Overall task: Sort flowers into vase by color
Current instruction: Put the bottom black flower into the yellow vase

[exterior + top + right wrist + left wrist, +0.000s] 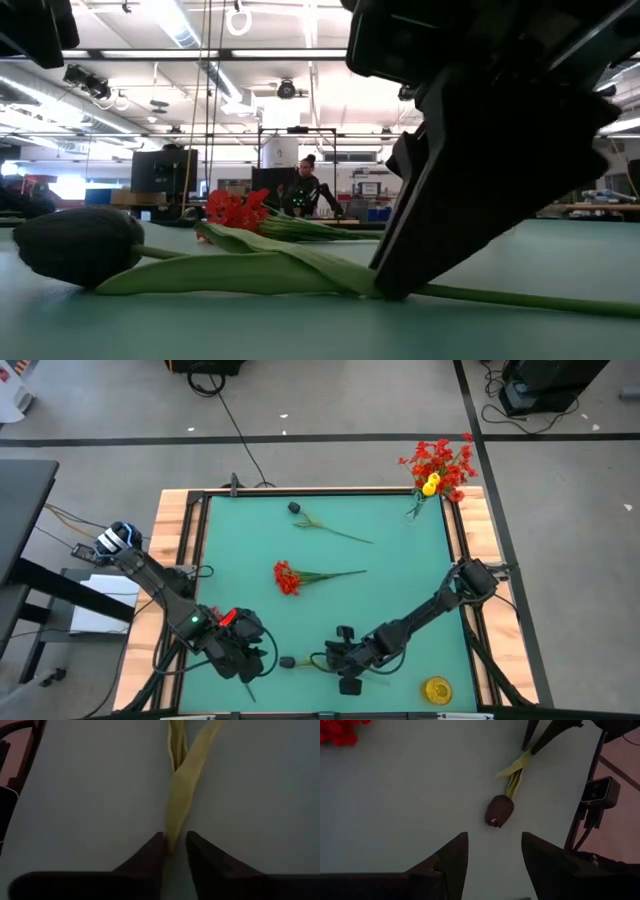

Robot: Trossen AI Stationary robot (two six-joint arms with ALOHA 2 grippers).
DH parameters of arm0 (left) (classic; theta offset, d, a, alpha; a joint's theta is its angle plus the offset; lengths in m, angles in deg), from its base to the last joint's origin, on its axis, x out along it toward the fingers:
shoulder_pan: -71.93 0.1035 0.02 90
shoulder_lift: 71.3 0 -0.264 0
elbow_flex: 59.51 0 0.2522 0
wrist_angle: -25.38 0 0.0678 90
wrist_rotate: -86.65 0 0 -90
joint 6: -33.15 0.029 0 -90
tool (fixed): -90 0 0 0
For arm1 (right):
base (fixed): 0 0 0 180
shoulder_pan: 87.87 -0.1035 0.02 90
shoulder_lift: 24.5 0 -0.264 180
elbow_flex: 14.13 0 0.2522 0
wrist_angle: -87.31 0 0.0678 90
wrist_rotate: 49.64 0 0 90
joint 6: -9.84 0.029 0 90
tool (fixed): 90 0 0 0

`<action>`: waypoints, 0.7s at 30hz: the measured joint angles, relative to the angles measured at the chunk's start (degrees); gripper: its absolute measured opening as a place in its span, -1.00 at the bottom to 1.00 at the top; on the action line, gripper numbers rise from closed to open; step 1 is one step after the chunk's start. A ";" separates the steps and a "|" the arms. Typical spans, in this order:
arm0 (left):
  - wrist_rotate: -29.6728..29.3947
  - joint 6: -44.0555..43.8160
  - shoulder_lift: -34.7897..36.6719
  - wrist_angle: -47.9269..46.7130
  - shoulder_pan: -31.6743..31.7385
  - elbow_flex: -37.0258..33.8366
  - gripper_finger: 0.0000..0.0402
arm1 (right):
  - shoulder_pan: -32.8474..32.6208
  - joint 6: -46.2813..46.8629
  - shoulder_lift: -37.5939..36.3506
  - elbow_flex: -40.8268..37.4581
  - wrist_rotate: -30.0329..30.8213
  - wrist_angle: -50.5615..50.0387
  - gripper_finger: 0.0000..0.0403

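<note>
1. My right gripper (174, 851) is down at the near edge of the bench (400, 590), its jaws narrowed around the stem and leaf of the dark tulip (287, 661), which lies flat with its head toward the left arm. The jaws sit close on either side of the stem, but I cannot tell whether they truly pinch it yet. If only the soft leaf is caught, I expect the stem to slip out on the lift.
2. The fingertips touch the bench surface; pressing lower could scrape them or push the stem aside.
3. My left gripper (494, 860) hovers just beside the tulip head with its jaws released and empty. It is near enough that a swinging flower head could strike it.
4. Mid-bench lies a red flower (287, 577), and farther back a second dark flower (296, 508); both remain to be sorted.
5. The vase (418, 506) stands at the far right corner with red and yellow blooms. That is a long carry, and a thin stem may droop and miss the mouth.
</note>
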 joint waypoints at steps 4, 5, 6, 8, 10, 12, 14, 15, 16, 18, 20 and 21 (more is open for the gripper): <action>-1.02 -0.11 0.00 0.38 1.17 0.00 -0.05 | 0.14 1.66 -0.05 0.00 0.19 -0.62 -0.84; -1.08 -0.18 0.00 0.51 1.48 0.00 -0.05 | 0.27 3.19 -0.27 -0.02 0.37 -0.90 -0.91; -1.12 -0.63 0.00 0.49 1.80 0.00 -0.05 | 0.37 4.66 -0.46 -0.04 0.76 -1.12 -0.94; -1.53 -2.51 0.00 0.51 2.39 0.00 -0.05 | 0.52 7.90 -1.01 -0.13 3.02 -1.83 -0.95; -3.46 -5.46 0.00 0.51 2.64 0.00 -0.05 | 0.60 10.69 -2.12 -0.40 7.01 -3.52 -0.95; -5.54 -6.43 0.07 0.59 2.64 0.00 -0.05 | 0.87 12.44 -3.98 -0.43 11.51 -4.42 -0.97; -6.49 -6.49 0.43 0.45 2.59 0.00 -0.05 | 1.00 14.13 -6.77 -0.39 16.77 -6.79 -0.98; -6.83 -6.48 0.75 0.33 2.59 0.00 -0.05 | 1.10 15.17 -8.17 -0.31 19.06 -8.17 -0.98; -7.52 -6.14 1.09 0.17 2.58 0.00 -0.05 | 1.15 16.17 -9.52 -0.28 21.10 -9.77 -0.98; -8.41 -5.42 1.82 0.13 2.59 0.00 -0.05 | 1.32 17.42 -12.38 -0.35 25.31 -13.13 -0.98; -10.01 -4.27 2.73 -0.25 2.59 0.00 -0.05 | 1.60 18.34 -15.84 -0.35 29.73 -14.62 -0.99; -11.01 -3.55 3.25 -0.27 2.72 0.00 -0.05 | 1.88 18.36 -17.60 -0.35 31.77 -14.99 -0.99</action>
